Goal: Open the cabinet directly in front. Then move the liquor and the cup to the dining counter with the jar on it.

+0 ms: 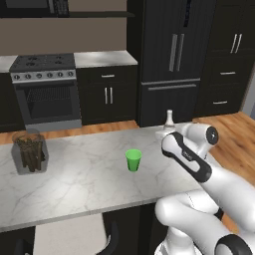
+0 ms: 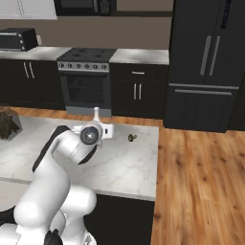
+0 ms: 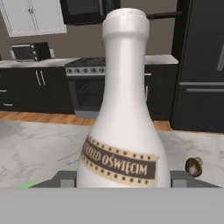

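Right now the liquor [image 3: 124, 131] stands upright on the dining worktop [image 1: 79, 174], long axis vertical, neck [image 1: 169, 117] pointing up, its label facing the hand camera. It sits between the fingers — whether they press it or stand just off it I cannot tell. The bottle is close to the far edge of the slab, toward its right end. To its left the cup [image 1: 133, 160] stands upright mid-slab with bare marble all round; the jar [image 1: 30, 151] is well apart near the left end. A small brown object [image 2: 132, 138] lies near the right edge.
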Tool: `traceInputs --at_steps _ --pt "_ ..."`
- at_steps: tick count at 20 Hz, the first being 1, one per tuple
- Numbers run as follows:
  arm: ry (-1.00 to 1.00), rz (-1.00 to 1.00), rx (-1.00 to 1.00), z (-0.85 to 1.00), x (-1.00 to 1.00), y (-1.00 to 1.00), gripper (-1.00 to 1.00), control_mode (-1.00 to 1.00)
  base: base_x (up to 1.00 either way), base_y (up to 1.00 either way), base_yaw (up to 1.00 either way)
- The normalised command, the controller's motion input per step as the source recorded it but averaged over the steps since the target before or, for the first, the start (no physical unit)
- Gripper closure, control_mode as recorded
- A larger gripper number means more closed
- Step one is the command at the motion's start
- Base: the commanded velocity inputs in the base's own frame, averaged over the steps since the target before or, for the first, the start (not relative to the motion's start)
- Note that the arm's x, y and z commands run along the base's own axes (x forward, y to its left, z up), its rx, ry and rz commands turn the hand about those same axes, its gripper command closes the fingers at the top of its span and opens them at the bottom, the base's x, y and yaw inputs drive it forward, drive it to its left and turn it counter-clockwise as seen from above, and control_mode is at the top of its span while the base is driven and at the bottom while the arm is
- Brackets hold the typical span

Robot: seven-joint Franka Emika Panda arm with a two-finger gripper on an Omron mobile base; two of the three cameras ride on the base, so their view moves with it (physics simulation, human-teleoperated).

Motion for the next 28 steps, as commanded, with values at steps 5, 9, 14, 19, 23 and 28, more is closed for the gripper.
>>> traceInputs --at_steps 5,9,14,19,23,28 --pt "-0.08 0.00 0.00 -0.20 0.18 0.00 1.00 -1.00 0.00 0.00 0.00" --pt "-0.07 0.00 -0.02 -0.32 0.19 0.00 1.00 -1.00 0.00 0.00 0.00" --pt "-0.04 0.00 -0.03 -0.44 0.10 0.00 1.00 -1.00 0.00 0.00 0.00" --pt "-0.02 0.00 0.00 -0.44 0.01 0.00 1.00 -1.00 0.00 0.00 0.00" --pt "0.00 0.00 0.00 -0.41 0.00 0.00 1.00 -1.00 0.00 0.00 0.00" --pt "-0.01 0.00 0.00 -0.52 0.00 0.00 1.00 -1.00 0.00 0.00 0.00"
